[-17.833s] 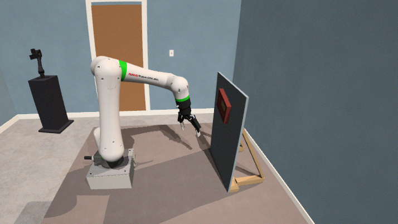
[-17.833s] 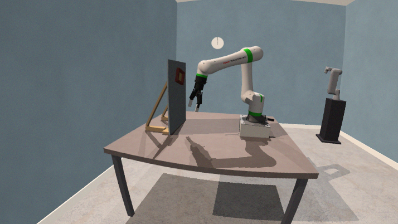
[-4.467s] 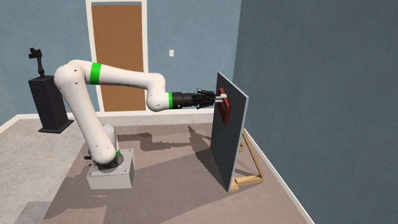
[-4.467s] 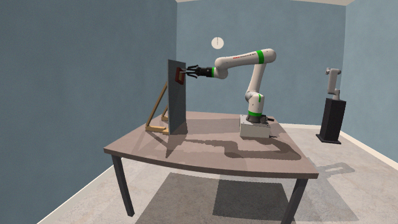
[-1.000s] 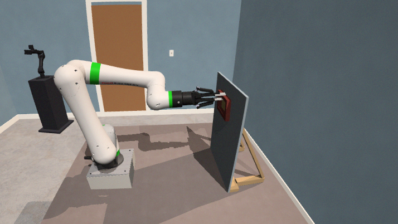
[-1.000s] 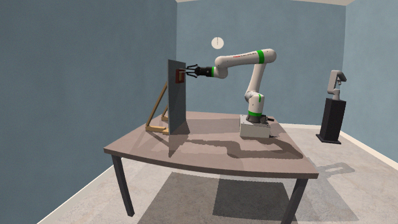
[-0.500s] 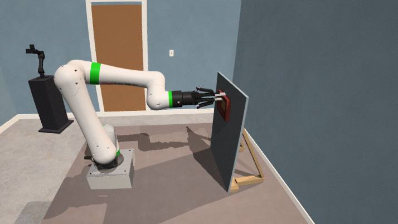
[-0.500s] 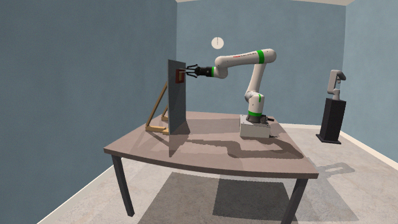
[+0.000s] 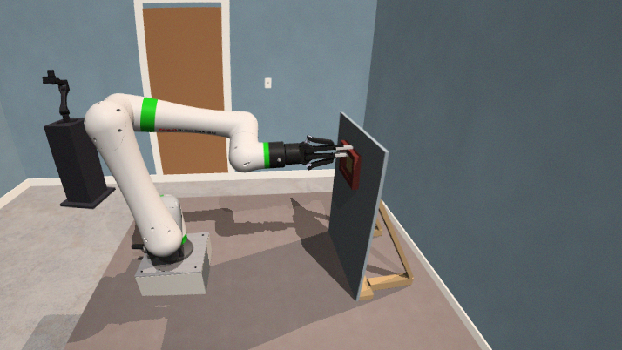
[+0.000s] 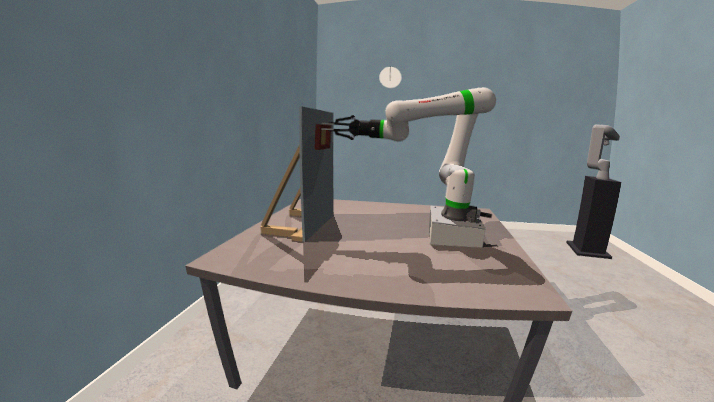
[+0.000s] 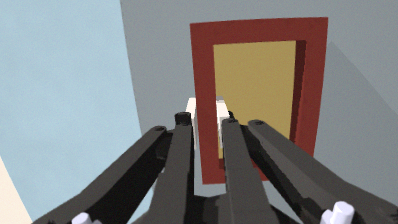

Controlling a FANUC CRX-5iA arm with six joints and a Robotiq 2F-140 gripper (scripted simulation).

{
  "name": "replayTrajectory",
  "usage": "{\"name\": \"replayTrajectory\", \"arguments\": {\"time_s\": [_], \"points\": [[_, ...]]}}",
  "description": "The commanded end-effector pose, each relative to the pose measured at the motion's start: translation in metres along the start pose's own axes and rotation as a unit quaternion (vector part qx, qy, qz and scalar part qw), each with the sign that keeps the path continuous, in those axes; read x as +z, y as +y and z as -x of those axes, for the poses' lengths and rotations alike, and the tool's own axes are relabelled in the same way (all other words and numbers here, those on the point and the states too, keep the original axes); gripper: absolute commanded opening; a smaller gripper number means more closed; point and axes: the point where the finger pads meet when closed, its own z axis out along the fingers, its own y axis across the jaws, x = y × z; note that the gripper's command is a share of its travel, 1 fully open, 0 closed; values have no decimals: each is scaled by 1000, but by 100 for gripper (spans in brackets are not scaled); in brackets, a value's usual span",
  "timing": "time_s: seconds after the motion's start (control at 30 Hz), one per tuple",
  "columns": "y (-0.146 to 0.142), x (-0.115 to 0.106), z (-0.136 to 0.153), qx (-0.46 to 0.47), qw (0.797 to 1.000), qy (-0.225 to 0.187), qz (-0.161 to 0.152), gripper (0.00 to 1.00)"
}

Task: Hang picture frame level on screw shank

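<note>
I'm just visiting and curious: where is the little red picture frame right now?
The picture frame is high up against the grey board standing on the table, its top bar pinched by the gripper.

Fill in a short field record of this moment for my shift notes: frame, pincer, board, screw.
frame: red picture frame with yellow centre, against the grey board
pincer: pincer shut on the frame's side rail, white fingertips either side of it
board: upright on the table, braced by a wooden stand
screw: not visible in any view
hanging by itself: no, the frame is gripped
</note>
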Motion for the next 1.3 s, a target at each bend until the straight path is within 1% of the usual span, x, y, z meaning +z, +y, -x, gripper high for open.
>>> {"name": "replayTrajectory", "arguments": {"time_s": [0.0, 1.27], "points": [[0, 0, 0, 0, 1000, 0, 0, 0], [3, 0, 0, 0, 1000, 0, 0, 0]]}}
